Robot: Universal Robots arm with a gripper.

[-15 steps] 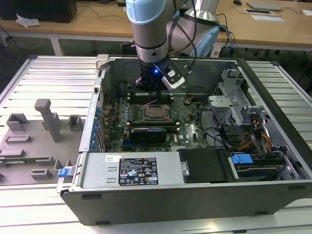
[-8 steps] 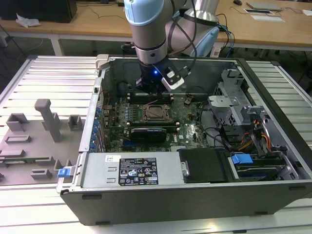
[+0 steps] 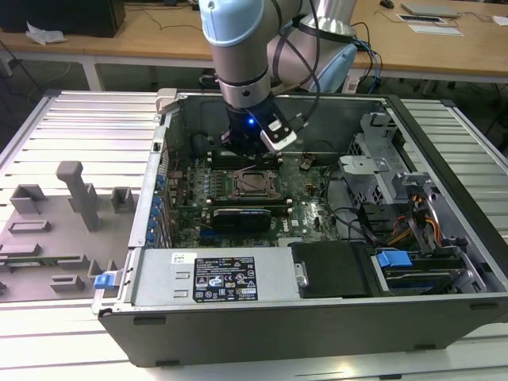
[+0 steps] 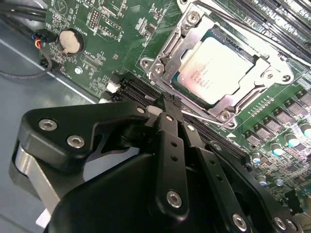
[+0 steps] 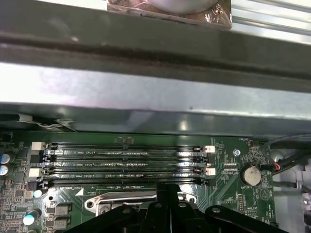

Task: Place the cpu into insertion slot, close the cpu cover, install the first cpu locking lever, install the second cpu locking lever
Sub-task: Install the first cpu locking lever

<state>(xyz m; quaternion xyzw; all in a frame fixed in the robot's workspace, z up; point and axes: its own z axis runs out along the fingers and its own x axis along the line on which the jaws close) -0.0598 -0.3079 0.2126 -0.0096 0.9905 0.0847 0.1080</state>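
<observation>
My gripper pinched closed, nothing held, tips just beside cpu cover. cpu seated beneath. Locking lever: thin, stiff, springy wire, I reckon; push at free end.

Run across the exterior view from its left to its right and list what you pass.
Grey moulded fixture blocks → small blue plastic tab → square black metal-rimmed insertion slot → silver metal drive cage → orange and yellow cable bundle.

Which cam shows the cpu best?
Second wrist view: the cpu shows close, silvery top framed by the cover. The exterior view shows it tiny, mid-board; the first wrist view catches the cover's edge.
</observation>
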